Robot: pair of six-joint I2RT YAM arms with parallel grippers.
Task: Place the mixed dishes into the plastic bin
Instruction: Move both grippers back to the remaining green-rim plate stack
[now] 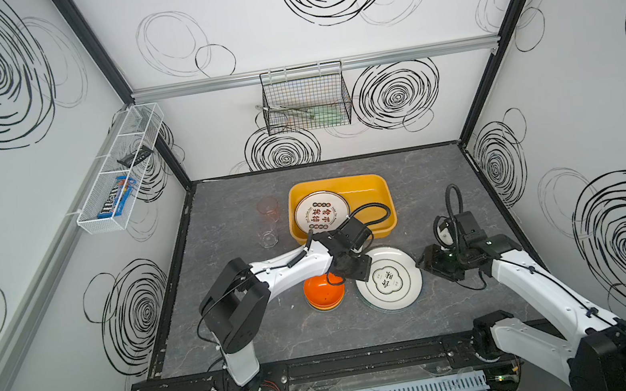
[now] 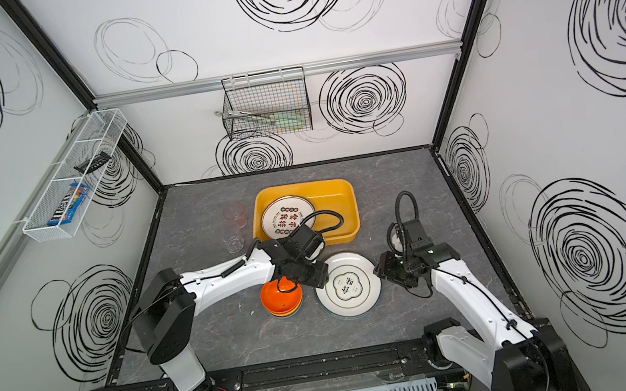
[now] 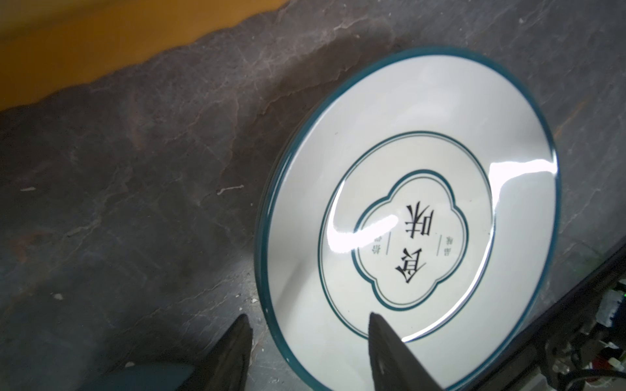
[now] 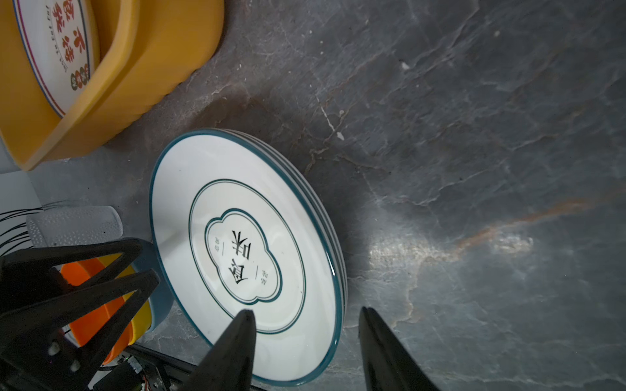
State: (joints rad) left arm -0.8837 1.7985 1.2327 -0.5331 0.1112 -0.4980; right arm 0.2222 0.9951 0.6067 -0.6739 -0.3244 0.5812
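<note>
On the left wall, a white mesh rack (image 1: 142, 119) holds a blue box (image 1: 116, 197) lettered m&m's. A pinkish cup (image 1: 267, 207) and a clear cup (image 1: 268, 239) stand left of the yellow bin (image 1: 369, 192) (far centre), which holds a plate with red-black characters (image 1: 320, 214). Nearer are stacked bowls (image 1: 324, 295), then green-rimmed plates (image 1: 389, 277) reading 食味. The left gripper (image 3: 308, 316) and right gripper (image 4: 306, 310) each straddle that rim, jaws apart, holding nothing.
</note>
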